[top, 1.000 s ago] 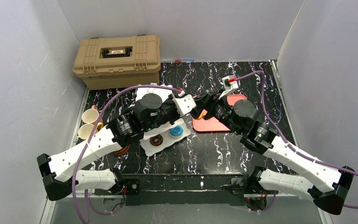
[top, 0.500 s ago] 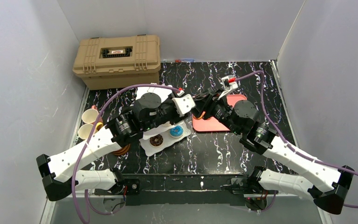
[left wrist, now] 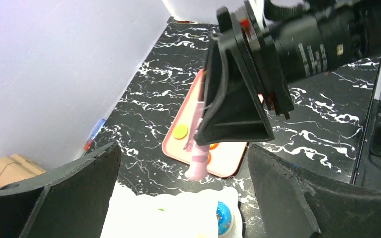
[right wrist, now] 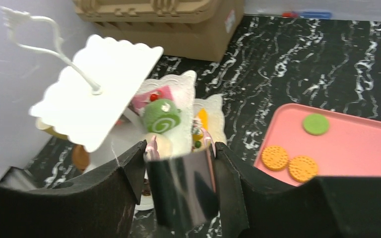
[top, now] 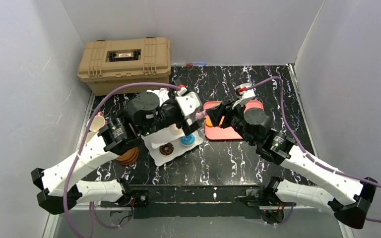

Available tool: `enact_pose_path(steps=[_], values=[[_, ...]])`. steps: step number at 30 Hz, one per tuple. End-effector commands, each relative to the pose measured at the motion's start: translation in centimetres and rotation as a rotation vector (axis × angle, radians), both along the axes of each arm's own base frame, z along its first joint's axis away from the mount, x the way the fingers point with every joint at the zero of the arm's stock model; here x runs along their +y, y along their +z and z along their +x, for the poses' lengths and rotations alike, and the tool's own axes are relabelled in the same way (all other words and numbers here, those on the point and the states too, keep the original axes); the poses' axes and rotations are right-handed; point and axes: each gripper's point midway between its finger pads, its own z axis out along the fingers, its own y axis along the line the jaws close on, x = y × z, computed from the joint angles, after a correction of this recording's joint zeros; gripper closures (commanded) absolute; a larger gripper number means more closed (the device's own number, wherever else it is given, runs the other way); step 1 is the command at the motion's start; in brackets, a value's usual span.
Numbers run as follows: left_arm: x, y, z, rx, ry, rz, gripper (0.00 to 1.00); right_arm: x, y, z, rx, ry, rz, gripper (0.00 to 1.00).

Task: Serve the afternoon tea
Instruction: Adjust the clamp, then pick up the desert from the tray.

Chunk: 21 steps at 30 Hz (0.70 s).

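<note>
Nearest the camera in the right wrist view, the right pincer (right wrist: 180, 166) is clamped on a pale pink piece (left wrist: 198, 166) whose kind cannot be told. It hangs between the pink tray (right wrist: 362, 148) and the tiered stand (right wrist: 99, 94). The left pincer (left wrist: 182, 163) is spread wide and empty, facing the right one over the stand's right edge.

The step in hand looks like carrying this piece to the pink tray. To do it well, the right arm should draw away from the stand and the left fingers (left wrist: 79, 183), aim for a bare spot on the pink tray, and let go only once the piece rests flat.

The stand sits left of centre on the bench (top: 258, 84). Its lowest plate holds a chocolate doughnut (top: 166, 148) and a blue pastry (top: 187, 140). The middle tier carries the green roll and a pink cake (right wrist: 151, 96), and the top plate is bare. The tray holds two orange biscuits (right wrist: 287, 162) and a green disc (right wrist: 315, 124).

Left of the stand lie brown saucers (top: 127, 156) and the cups (top: 95, 124), part hidden. Farthest, at the frame's upper left, stands a tan case (top: 125, 62).
</note>
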Motion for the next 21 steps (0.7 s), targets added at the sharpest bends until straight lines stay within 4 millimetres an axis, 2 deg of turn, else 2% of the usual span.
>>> enact_pose_path(steps=[1, 4, 9, 11, 14, 17, 21], values=[[2.5, 2.1, 1.1, 0.033, 0.087, 0.008, 0.02, -2.2, -2.3, 2.1, -0.03, -0.11, -0.149, 0.41], [4.8, 1.7, 4.2, 0.137, 0.204, 0.008, 0.02, -2.7, -4.8, 3.3, -0.006, -0.135, -0.202, 0.4], [9.1, 4.2, 8.3, 0.284, 0.335, -0.078, 0.02, -4.0, -8.0, 6.0, 0.024, -0.187, -0.233, 0.4], [10.6, 5.2, 8.6, 0.302, 0.366, -0.084, 0.02, -4.9, -9.4, 7.2, 0.048, -0.213, -0.244, 0.41], [13.2, 5.7, 9.0, 0.329, 0.432, -0.076, 0.02, -5.9, -11.3, 8.6, 0.074, -0.24, -0.269, 0.41], [16.2, 5.7, 9.7, 0.355, 0.522, -0.08, 0.02, -6.6, -13.0, 9.8, 0.094, -0.262, -0.304, 0.42], [19.8, 5.1, 10.9, 0.426, 0.625, -0.122, 0.02, -6.5, -14.8, 10.8, 0.109, -0.251, -0.348, 0.4]])
